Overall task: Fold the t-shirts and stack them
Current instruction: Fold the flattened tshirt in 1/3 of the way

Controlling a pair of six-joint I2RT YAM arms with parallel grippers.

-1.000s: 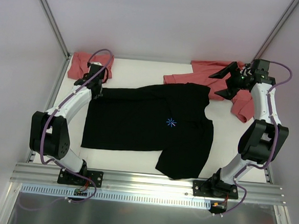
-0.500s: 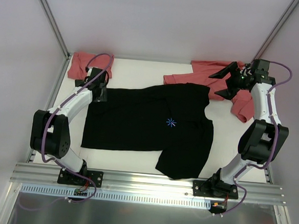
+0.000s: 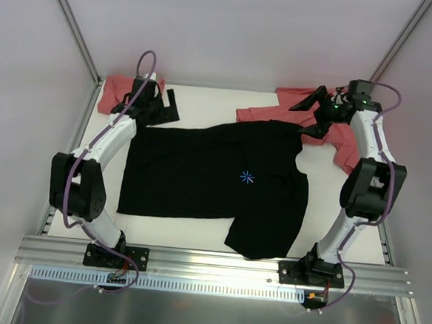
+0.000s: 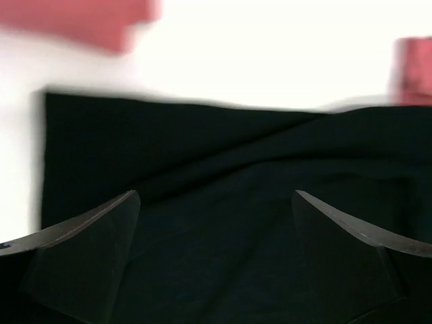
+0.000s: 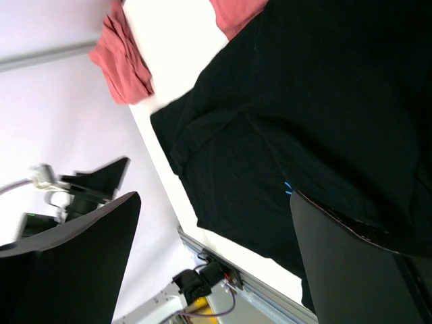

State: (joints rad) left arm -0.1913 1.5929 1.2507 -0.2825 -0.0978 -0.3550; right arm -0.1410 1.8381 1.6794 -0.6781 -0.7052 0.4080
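A large black t-shirt [image 3: 207,180] with a small light-blue starburst [image 3: 247,177] lies spread over the middle of the white table. Salmon-red t-shirts lie crumpled at the back left [image 3: 115,92] and the back right [image 3: 343,145]. My left gripper [image 3: 168,105] hovers open over the black shirt's back left corner, with nothing between its fingers. In the left wrist view the left gripper [image 4: 214,196] looks down on black cloth [image 4: 223,169]. My right gripper [image 3: 309,118] hangs open and empty above the back right salmon-red cloth. From the right wrist, the right gripper [image 5: 214,196] overlooks the black shirt [image 5: 317,94].
The table's metal frame rail [image 3: 209,264] runs along the near edge, with both arm bases bolted to it. Slanted frame posts [image 3: 73,26] rise at the back corners, and pale walls enclose the table on three sides.
My left gripper has opened and risen toward the back. The right gripper has shifted slightly left, still open.
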